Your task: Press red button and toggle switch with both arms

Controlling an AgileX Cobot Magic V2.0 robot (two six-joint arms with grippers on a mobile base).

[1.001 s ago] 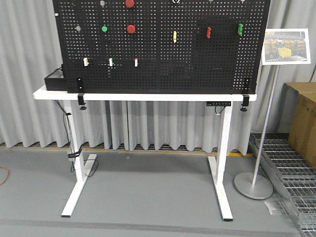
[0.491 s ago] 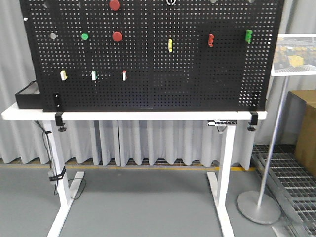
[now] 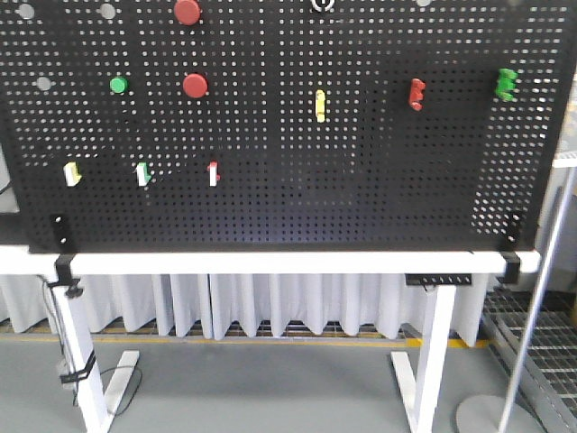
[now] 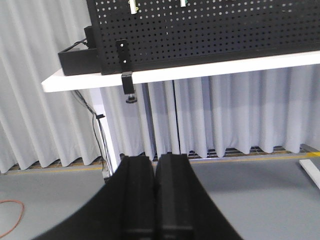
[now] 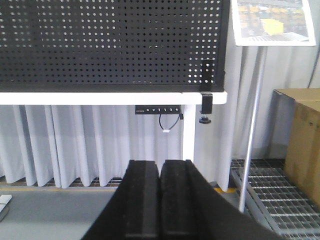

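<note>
In the front view a black pegboard [image 3: 361,180] fills the upper part and stands along the desk [image 3: 270,262], held by a clamp [image 3: 65,267] near the desk's left edge and another near its right. The upper red button [image 3: 187,11] sits at the board's top edge on the left side, with the lower red button [image 3: 195,86] just beneath it and a green button [image 3: 118,85] beside that one. The toggle switch [image 3: 322,4] is at the top edge near the middle, partly cut off. A yellow rocker [image 3: 319,105], a red clip [image 3: 416,94] and a green clip [image 3: 507,84] run rightward, and three small switches [image 3: 143,173] line the lower left. Under the desk there is open floor between its white legs, and a thin pole [image 3: 541,307] stands off the right edge. No gripper shows here. In the left wrist view the left gripper [image 4: 155,159] has its fingers pressed together, holding nothing, low and well apart from the desk's left corner, where a black box [image 4: 75,59] rests. Only the board's bottom rows show above it. In the right wrist view the right gripper [image 5: 160,163] is likewise pressed together and empty, below the desk's right edge, with clear floor ahead. A sign [image 5: 272,22] on the pole, a cardboard box [image 5: 300,135] and a floor grating [image 5: 270,200] crowd the right side. The sign's print is too blurred to read.
</note>
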